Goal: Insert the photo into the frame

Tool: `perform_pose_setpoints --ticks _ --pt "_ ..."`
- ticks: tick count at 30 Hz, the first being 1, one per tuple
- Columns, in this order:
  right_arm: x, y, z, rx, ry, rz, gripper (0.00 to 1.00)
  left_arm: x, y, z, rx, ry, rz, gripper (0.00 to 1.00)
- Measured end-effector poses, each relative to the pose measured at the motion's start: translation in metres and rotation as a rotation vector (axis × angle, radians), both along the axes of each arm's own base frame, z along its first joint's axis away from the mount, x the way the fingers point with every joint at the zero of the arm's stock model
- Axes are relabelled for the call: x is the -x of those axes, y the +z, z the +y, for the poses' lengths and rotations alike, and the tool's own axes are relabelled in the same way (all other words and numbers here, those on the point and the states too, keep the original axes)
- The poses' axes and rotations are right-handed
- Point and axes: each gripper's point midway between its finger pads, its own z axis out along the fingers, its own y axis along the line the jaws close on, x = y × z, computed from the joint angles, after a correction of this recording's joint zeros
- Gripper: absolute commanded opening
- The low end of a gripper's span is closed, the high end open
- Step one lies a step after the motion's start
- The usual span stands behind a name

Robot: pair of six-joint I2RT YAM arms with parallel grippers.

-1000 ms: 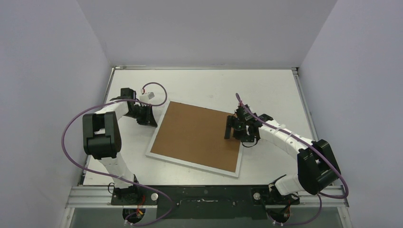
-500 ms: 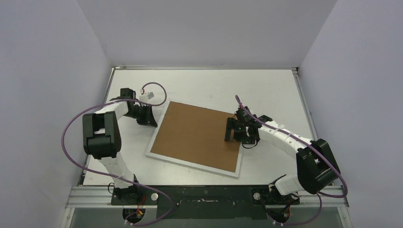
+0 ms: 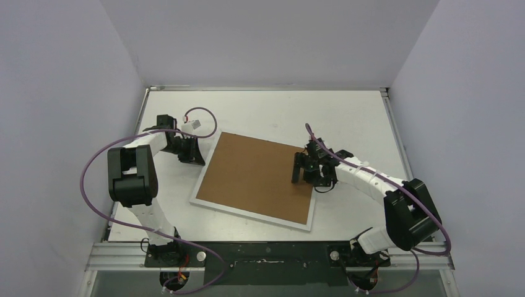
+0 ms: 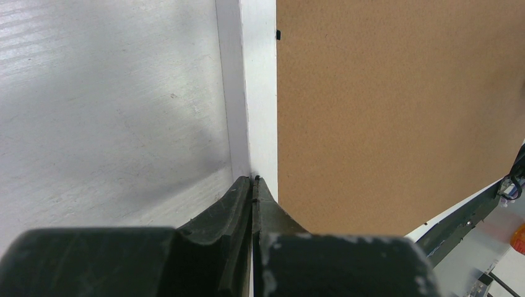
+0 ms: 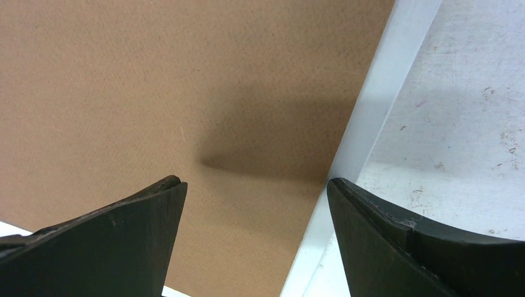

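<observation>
- A white table (image 3: 278, 114) is seen from above, enclosed by pale walls, with two robot arms mounted at the bottom edge of the view.
- The frame (image 3: 247, 214) is laid flat in the middle of the top view, turned slightly clockwise, with its narrow white border showing on all sides.
- The space inside the border is filled by a plain brown backing board (image 3: 260, 176).
- The photo is not seen in any view; whether it lies beneath the board cannot be told.
- The left gripper (image 3: 198, 158) is placed at the frame's left border, about midway along it.
- In the left wrist view, the left gripper (image 4: 253, 180) is clenched, its two black fingers pressed together with nothing visible between them; the tips meet the white border (image 4: 254, 93) at lower centre.
- The right gripper (image 3: 308, 176) is positioned over the frame's right border, right of centre in the top view.
- In the right wrist view, the right gripper (image 5: 255, 182) is spread wide and grasps nothing: one finger (image 5: 124, 229) is seen over the brown board at lower left, the other at lower right over the bare table, with the white border between them.
- A soft shadow is cast on the board between the spread fingers.
- Purple cables (image 3: 93, 179) are looped beside both arms.
</observation>
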Motion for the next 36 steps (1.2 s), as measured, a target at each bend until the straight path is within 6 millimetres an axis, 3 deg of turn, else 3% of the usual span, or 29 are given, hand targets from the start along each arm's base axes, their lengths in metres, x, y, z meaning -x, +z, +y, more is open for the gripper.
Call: perform_pose_setpoints --ticks 23,36 --pt "0.003 0.005 0.009 0.048 0.037 -0.007 0.84 0.000 -0.001 -0.001 0.006 -0.002 -0.004 0.00" --pt "0.008 -0.006 0.010 0.122 0.065 0.014 0.79 -0.001 -0.001 -0.002 0.006 -0.005 -0.007 0.00"
